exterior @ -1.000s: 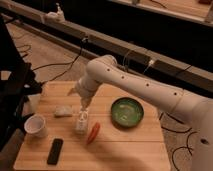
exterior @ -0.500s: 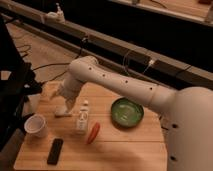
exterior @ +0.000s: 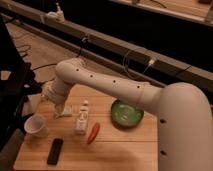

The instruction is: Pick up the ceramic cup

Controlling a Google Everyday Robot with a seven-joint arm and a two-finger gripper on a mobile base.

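Observation:
The white ceramic cup (exterior: 36, 126) stands upright near the left edge of the wooden table (exterior: 125, 150), its mouth facing up. My gripper (exterior: 61, 112) hangs from the white arm well above the table, a little right of and behind the cup, apart from it. The gripper holds nothing that I can see. A white bottle (exterior: 81, 120) lies on its side just right of the gripper.
A wide green bowl (exterior: 126, 113) sits at the right of the table. A red-orange object (exterior: 93, 132) lies next to the bottle. A black flat device (exterior: 55, 151) lies near the front edge. Black equipment stands off the table's left side.
The arm has swung left across the table, and the gripper has moved from over the bottle toward the cup. The objects on the table have not moved.

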